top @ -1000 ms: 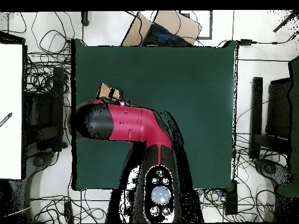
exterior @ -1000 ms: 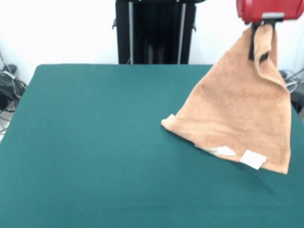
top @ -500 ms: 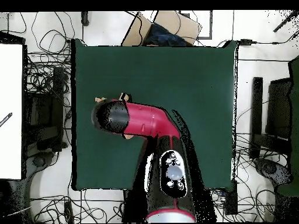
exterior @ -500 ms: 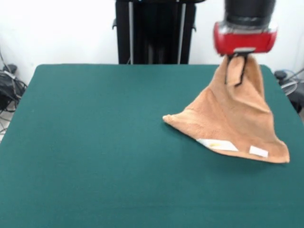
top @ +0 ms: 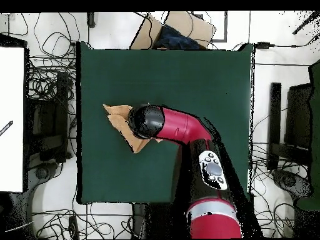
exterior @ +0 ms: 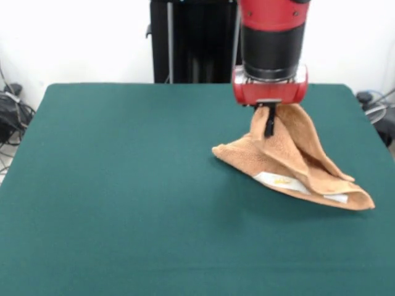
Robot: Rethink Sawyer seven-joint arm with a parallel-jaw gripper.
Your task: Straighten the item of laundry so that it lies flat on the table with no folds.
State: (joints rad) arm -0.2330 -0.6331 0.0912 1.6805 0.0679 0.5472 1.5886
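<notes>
Swinging in from the table's edge and dropping lower than a second ago, the arm is carrying the towel (exterior: 290, 157) toward the middle of the table (exterior: 123, 185), and the tall hanging sheet of cloth is now sagging into a low tent. The gripper (exterior: 269, 121) is pinching a bunched peak of the towel between closed fingers, holding that one point up while the rest is slumping onto the green cloth. In the front view the towel is sitting on the right half of the table, its lower edge trailing out to a point at the right with the white tags (exterior: 284, 181) showing along that edge; from overhead a broad, folded part of it is showing beside the arm's wrist. It is looking light, limp and thick-piled, so it is likely draping wherever it is let go and folding over itself rather than sliding flat. A pinch at a corner or along a border band is probably serving better than a grab in the middle, with the free end dragging on the table to pull creases out. Folds are plainly remaining, so the job is not yet finished.
</notes>
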